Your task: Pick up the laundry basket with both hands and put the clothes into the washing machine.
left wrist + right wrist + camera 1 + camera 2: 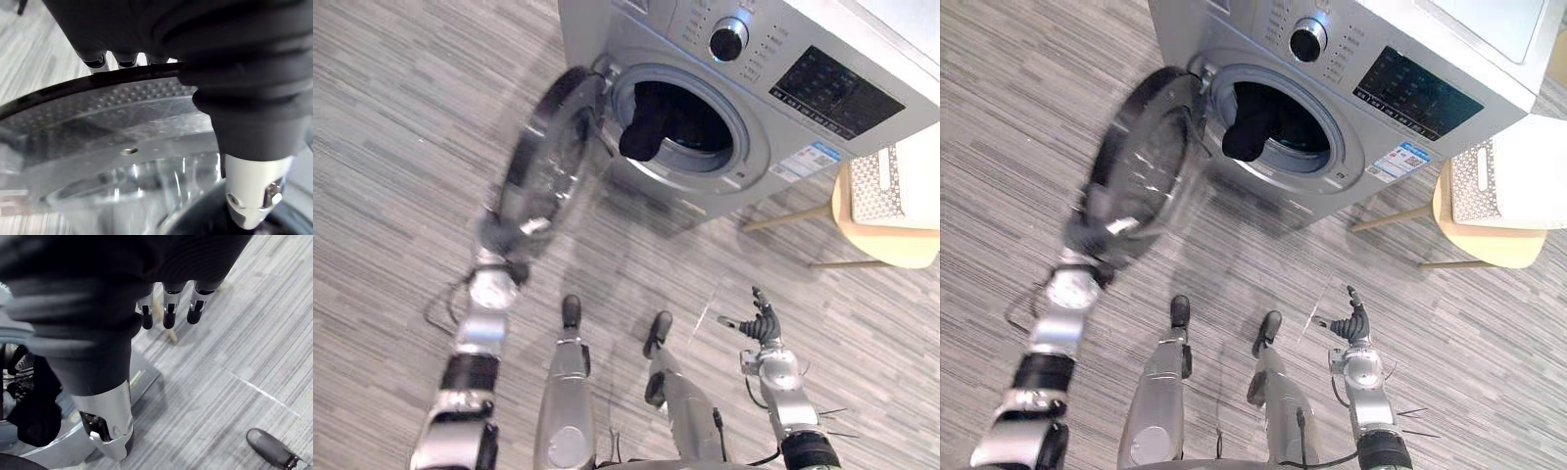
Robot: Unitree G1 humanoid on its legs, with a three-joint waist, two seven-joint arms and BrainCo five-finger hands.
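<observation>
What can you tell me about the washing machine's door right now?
The door is round, with a dark rim around a clear, bulging glass bowl. A band of small dimples shows just inside the rim. It stands swung wide open, hinged at the left of the washer's opening. The left hand is on its rim, at the edge far from the hinge. Nothing else touches it.

A silver front-loading washing machine (724, 59) stands at 1 o'clock, its round door (548, 147) swung open toward 10 o'clock. Dark clothes (651, 122) hang out of its opening. A white perforated laundry basket (881, 181) sits at 2 o'clock.
</observation>
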